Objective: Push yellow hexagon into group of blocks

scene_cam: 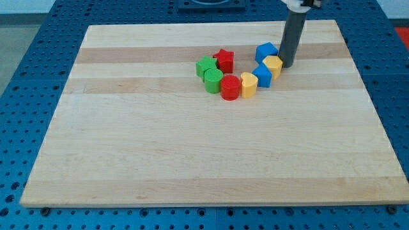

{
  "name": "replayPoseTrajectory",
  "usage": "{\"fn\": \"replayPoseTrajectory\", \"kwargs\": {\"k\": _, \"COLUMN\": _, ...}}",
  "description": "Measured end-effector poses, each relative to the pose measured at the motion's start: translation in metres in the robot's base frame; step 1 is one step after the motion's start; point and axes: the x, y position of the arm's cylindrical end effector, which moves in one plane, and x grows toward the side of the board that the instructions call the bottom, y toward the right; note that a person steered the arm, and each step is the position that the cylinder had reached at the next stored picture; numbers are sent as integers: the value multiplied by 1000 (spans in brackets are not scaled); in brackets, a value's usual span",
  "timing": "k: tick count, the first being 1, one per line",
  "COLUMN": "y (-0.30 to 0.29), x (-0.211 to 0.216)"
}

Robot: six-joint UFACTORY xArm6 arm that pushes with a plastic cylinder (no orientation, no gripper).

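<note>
The yellow hexagon (273, 64) sits at the right end of a curved cluster of blocks on the wooden board (192, 153). It touches a blue block (262, 75) at its lower left, and a blue cube (266, 52) stands just above it. My tip (287, 65) rests on the board right against the hexagon's right side. The rest of the cluster runs to the left: a yellow block (248, 84), a red cylinder (230, 87), a green cylinder (214, 81), a green block (206, 66) and a red star (224, 60).
The board lies on a blue perforated table (38, 76). The rod (293, 35) rises from the tip toward the view's top, where the arm's mount shows at the edge.
</note>
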Motion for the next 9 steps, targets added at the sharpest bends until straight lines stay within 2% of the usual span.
{"fn": "replayPoseTrajectory", "kwargs": {"k": 2, "y": 29, "x": -18}}
{"fn": "replayPoseTrajectory", "kwargs": {"k": 4, "y": 15, "x": -47}}
{"fn": "replayPoseTrajectory", "kwargs": {"k": 9, "y": -35, "x": -26}}
